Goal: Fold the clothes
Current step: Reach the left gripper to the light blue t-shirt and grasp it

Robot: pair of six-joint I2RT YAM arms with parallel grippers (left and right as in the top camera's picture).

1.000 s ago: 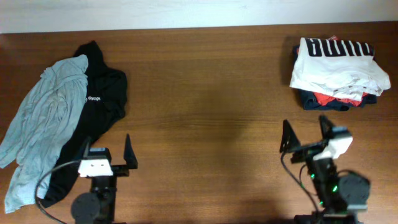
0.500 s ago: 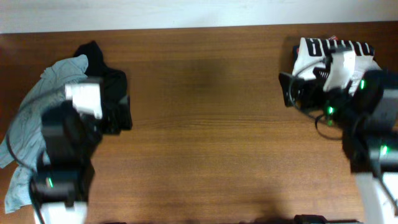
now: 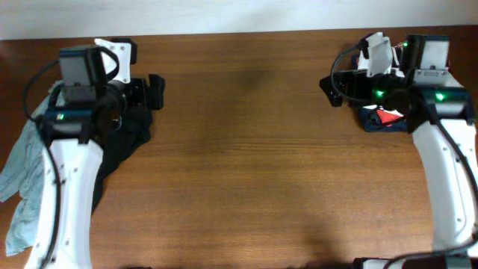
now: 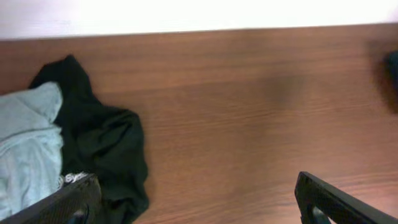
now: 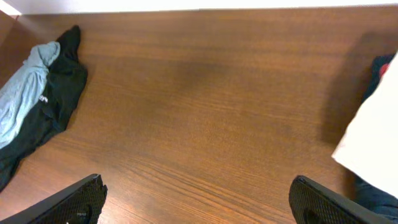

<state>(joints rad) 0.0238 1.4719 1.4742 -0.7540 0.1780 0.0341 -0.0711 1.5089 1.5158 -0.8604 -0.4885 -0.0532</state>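
Colours: clothes & table
Shirt (image 4: 28,155) pale grey-teal, plain; top (image 4: 106,149) black w/ small white logo (image 4: 73,178); table (image 3: 246,149) brown, wood-grain; garment (image 3: 388,116) red.

left claw (image 3: 153,91) at black top (image 3: 123,142) edge | grey-teal shirt (image 3: 19,187) alongside | right claw (image 3: 332,88) near garment stack (image 3: 386,118)

**Arms Blanket Both Piles From Above**

Overhead, the left arm (image 3: 71,179) sprawls across the pale grey-teal shirt (image 3: 16,168) and the black top (image 3: 133,134), hiding most of each. The right arm (image 3: 448,157) smothers the far stack, and only slivers of red garment (image 3: 387,116) and navy garment (image 3: 371,124) peek out. In the left wrist view the chest logo (image 4: 73,178) is partly covered and too small to read. In the right wrist view the white shirt (image 5: 373,137) runs off the right edge.
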